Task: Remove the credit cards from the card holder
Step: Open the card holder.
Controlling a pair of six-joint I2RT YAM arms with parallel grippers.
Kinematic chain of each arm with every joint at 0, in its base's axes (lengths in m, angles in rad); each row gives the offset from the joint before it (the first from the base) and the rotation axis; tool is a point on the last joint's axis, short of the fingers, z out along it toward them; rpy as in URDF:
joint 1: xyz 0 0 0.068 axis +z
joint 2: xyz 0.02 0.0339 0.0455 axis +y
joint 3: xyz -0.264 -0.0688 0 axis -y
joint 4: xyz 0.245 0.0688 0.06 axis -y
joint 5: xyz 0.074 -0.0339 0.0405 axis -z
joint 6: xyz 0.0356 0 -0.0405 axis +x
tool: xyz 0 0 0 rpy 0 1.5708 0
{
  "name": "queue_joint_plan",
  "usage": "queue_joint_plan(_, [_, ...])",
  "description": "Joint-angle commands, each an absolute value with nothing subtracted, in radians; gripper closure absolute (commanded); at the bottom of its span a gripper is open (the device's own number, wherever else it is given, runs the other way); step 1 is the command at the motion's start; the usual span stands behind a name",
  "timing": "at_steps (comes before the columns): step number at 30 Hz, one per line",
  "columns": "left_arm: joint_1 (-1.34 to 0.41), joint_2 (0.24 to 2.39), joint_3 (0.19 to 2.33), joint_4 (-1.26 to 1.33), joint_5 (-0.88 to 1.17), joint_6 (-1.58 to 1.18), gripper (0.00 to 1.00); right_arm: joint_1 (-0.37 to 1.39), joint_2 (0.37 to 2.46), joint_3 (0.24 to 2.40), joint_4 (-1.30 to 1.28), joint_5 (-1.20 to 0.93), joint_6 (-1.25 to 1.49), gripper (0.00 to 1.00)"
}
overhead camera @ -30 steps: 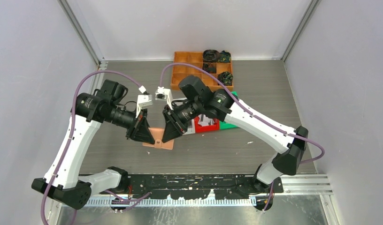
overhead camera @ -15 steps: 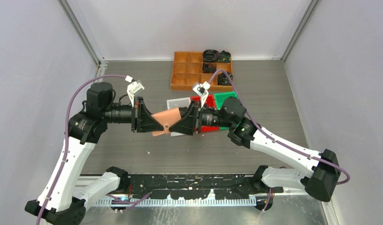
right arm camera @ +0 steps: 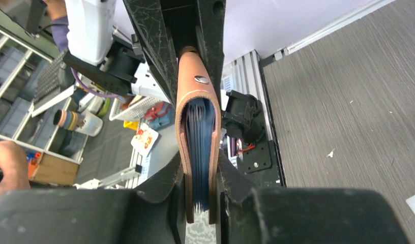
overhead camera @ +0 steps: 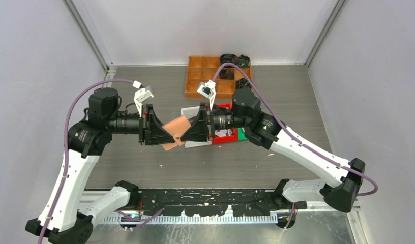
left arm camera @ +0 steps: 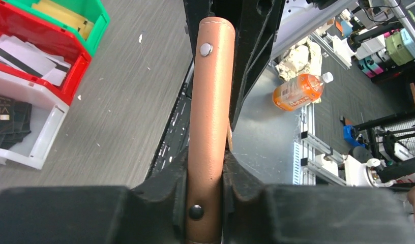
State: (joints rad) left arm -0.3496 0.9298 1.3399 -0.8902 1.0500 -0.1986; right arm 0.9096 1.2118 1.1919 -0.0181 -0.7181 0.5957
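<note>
Card holder pinched at both ends over the worktop's middle.
Left gripper and right gripper both squeeze it closed; I'd grab one flap each to open it.

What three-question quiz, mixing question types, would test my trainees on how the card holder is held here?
1. True or false: the card holder is spread wide open.
2. Which fingers clamp it? A left only; B right only; C both.
3. Fill in: its inner pockets look ____.
Key: 1 false, it is folded; 2 C, left fingers and right fingers; 3 blue.
</note>
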Motion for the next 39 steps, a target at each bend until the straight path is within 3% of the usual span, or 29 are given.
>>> queue_joint_plan(1, [-0.351,0.948,1.4,-0.944,1.072,-0.1,0.85,0.92,1.241,1.291,-0.239,-0.784,0.454,0.94])
queue_joint_plan(2, [-0.35,0.952,1.408,-0.957,1.067,-0.083,0.91,0.92,1.243,1.295,-0.251,-0.77,0.443,0.91])
queue_joint_plan(4, [-0.35,0.951,1.405,-0.956,1.028,-0.078,0.99,0.92,1.239,1.301,-0.266,-0.662,0.433,0.68])
queue_joint_plan(7, [-0.35,0.921,1.346,-0.88,0.892,-0.13,1.0,0.923,1.198,1.313,-0.299,-0.35,0.417,0.39])
queue_joint_plan(9, [-0.35,0.89,1.295,-0.801,0.782,-0.206,1.0,0.945,1.151,1.3,-0.276,-0.113,0.42,0.32])
queue_joint_plan(12, [-0.35,0.855,1.233,-0.708,0.682,-0.345,1.0,1.03,1.076,1.213,-0.157,0.14,0.346,0.3])
queue_joint_plan(19, [-0.35,0.829,1.194,-0.67,0.491,-0.51,1.0,1.223,1.126,1.261,-0.177,0.312,0.132,0.35])
queue_joint_plan(25, [-0.35,0.834,1.199,-0.652,0.607,-0.58,1.0,1.288,1.238,1.356,-0.262,0.311,-0.014,0.39])
queue_joint_plan(39, [-0.35,0.844,1.219,-0.647,0.817,-0.596,1.0,1.288,1.265,1.387,-0.263,0.349,-0.107,0.43])
